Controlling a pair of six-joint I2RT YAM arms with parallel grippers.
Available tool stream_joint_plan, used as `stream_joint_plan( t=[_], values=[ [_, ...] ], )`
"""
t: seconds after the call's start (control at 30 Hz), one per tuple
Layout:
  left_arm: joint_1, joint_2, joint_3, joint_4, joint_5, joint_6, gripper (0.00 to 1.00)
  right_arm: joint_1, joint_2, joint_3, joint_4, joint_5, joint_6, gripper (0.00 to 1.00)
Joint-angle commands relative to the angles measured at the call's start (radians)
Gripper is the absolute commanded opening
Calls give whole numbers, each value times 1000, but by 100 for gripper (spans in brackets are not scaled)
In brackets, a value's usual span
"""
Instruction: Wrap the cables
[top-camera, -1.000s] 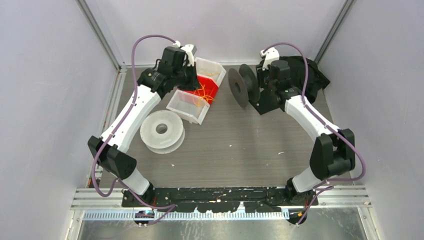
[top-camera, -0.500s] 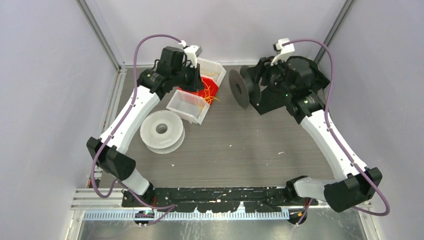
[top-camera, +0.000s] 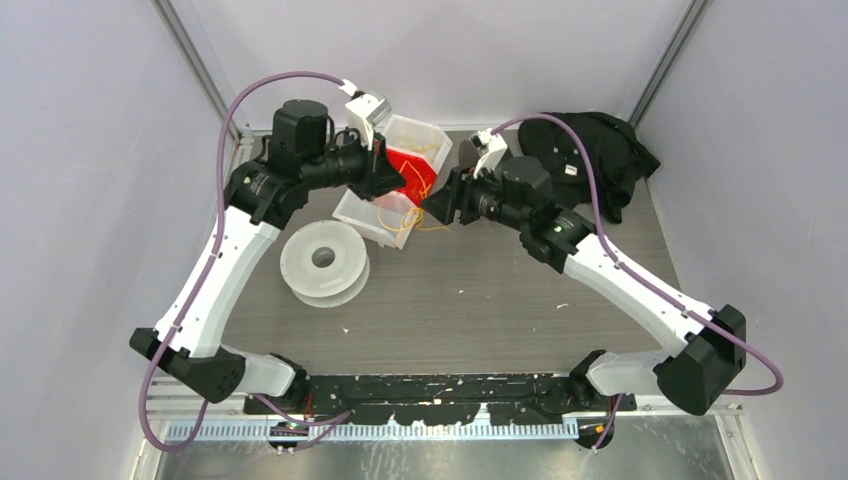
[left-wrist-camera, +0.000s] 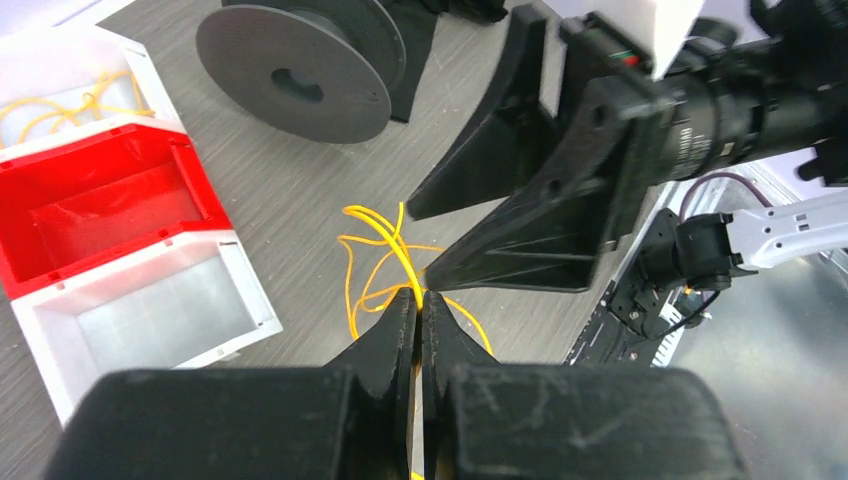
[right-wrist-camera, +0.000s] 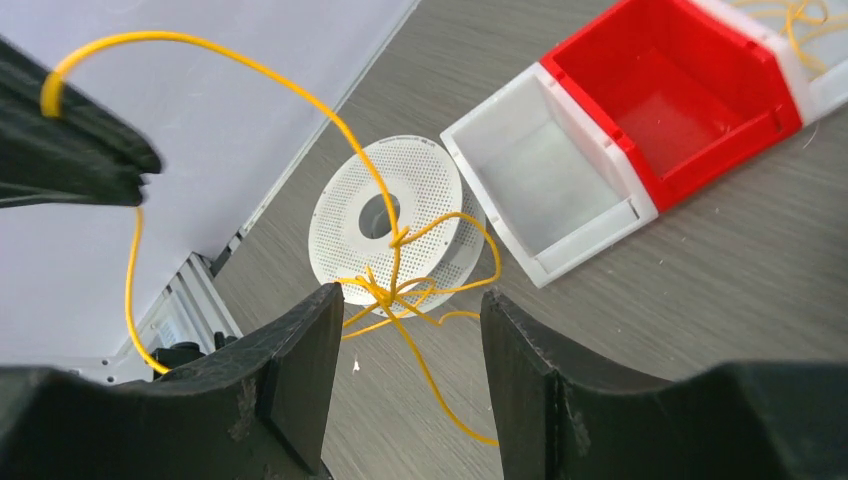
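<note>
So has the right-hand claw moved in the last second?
Yes. The right gripper has swung left, away from the black cloth in the far corner, toward the bins.

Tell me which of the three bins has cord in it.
The far white bin, beyond the red bin: yellow cord lies loose inside it. The red bin and the near white bin are both empty.

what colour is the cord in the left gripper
The cord is yellow-orange, clearest in the right wrist view.
</note>
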Motion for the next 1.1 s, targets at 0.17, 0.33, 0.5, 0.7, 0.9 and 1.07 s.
stream_joint_plan(
  t=[0.17, 0.33, 0.5, 0.7, 0.9, 1.07],
  values=[
    [1, -12, 29, 39, 92, -33, 1, 10, 69, -8, 137, 35, 68, 51],
    [1, -17, 27, 43, 113, -43, 1, 9, 95, -11, 172, 81, 91, 31],
    [1, -21, 33, 16, 114, -31, 1, 8, 65, -36, 195, 198, 76, 5],
    [27, -49, 54, -48, 2, 21, 1, -4, -41, -23, -27, 456, -103, 0],
    [136, -100, 4, -49, -57, 44, 1, -66, -225, 22, -213, 611, -263, 1],
    [136, -68, -43, -23, 90, 23, 1, -66, -297, 140, -308, 515, -307, 0]
  ],
)
